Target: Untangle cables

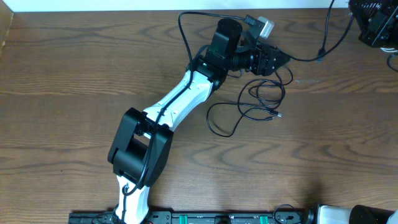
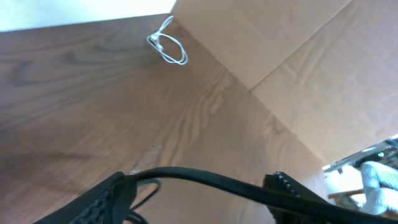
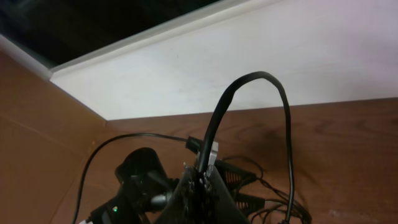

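Note:
A loose tangle of thin black cables (image 1: 249, 109) lies on the wooden table just below my left gripper (image 1: 280, 59). In the left wrist view the left gripper (image 2: 199, 186) is open, and a black cable (image 2: 217, 180) runs across between its fingers. My right gripper (image 3: 202, 177) is shut on a black cable (image 3: 249, 78), held high above the table. That cable arcs up and drops to the right. A small coiled white cable (image 2: 168, 46) lies far off at the table's corner.
The right arm (image 1: 373, 22) sits at the far right corner. A brown cardboard wall (image 2: 298, 56) borders the table beside the white cable. A white wall (image 3: 261, 56) runs along the back edge. The left arm (image 1: 180, 99) crosses the table's middle.

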Robot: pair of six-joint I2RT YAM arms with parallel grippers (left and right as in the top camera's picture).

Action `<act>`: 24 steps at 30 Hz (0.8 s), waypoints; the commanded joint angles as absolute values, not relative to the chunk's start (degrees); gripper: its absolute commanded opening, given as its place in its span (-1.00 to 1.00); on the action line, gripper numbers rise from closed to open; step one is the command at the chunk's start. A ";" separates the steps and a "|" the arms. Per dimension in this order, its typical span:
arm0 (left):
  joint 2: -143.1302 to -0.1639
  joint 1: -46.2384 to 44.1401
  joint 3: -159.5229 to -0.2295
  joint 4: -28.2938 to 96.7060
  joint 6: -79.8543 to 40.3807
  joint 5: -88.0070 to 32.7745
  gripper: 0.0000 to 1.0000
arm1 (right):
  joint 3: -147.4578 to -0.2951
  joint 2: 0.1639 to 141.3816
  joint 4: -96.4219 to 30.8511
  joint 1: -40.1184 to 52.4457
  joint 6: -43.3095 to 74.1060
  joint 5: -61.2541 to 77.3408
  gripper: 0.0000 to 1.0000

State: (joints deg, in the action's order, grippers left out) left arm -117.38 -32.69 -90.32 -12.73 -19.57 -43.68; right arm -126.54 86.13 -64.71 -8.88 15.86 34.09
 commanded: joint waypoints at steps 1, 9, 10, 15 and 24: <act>-117.34 -32.60 -90.06 -14.04 -19.14 -40.86 0.38 | -126.67 86.28 -64.84 -8.95 14.66 34.22 -0.98; -117.34 -33.63 -90.06 -24.73 -18.83 -40.84 0.38 | -126.67 86.28 -65.21 -8.95 14.55 34.22 -0.98; -117.34 -33.87 -90.06 -25.87 -18.39 -40.86 0.38 | -126.67 86.28 -65.36 -8.95 14.50 34.22 -0.98; -117.34 -35.33 -90.06 -27.33 -16.05 -40.86 0.38 | -126.67 86.28 -65.54 -8.95 14.50 34.22 -0.98; -117.34 -36.73 -90.06 -30.15 -12.05 -40.23 -0.06 | -126.67 86.28 -65.69 -8.95 14.50 34.22 -0.98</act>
State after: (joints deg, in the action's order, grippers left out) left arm -117.38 -36.80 -90.28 -28.75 -14.63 -41.10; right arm -126.54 86.13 -65.45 -8.88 15.64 34.09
